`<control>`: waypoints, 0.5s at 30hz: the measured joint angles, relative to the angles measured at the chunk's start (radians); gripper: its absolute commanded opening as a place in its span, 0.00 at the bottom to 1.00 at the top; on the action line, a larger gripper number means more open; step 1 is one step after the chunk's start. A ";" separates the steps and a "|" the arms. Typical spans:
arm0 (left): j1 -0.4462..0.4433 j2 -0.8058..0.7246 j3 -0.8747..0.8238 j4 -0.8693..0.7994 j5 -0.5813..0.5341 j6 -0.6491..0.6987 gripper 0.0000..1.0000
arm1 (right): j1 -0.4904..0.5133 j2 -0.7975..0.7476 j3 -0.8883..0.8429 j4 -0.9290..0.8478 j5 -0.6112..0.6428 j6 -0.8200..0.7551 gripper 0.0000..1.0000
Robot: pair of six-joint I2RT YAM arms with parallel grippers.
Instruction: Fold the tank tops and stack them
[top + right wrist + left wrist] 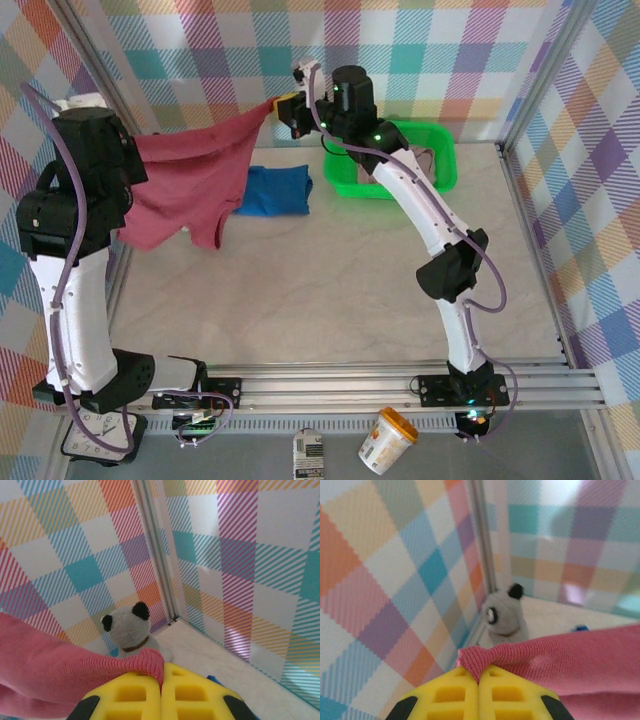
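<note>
While left end effector and right end effector each pinch an edge of the dark red tank top, held aloft over the surface, shallow grips could slip, dropping it crumpled.

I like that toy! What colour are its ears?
Black ears, clearest in the right wrist view.

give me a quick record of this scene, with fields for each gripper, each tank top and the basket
left gripper: shut on one corner of the red tank top
right gripper: shut on another corner of it
red tank top: unfolded, stretched in the air between both grippers
blue tank top: folded, lying on the table
green basket: at the back, pinkish cloth inside, mostly hidden
plush panda: far corner
</note>
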 measured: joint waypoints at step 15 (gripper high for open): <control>-0.142 -0.640 -1.007 0.100 0.819 -0.237 0.00 | -0.199 -0.272 -0.758 -0.185 -0.102 -0.089 0.00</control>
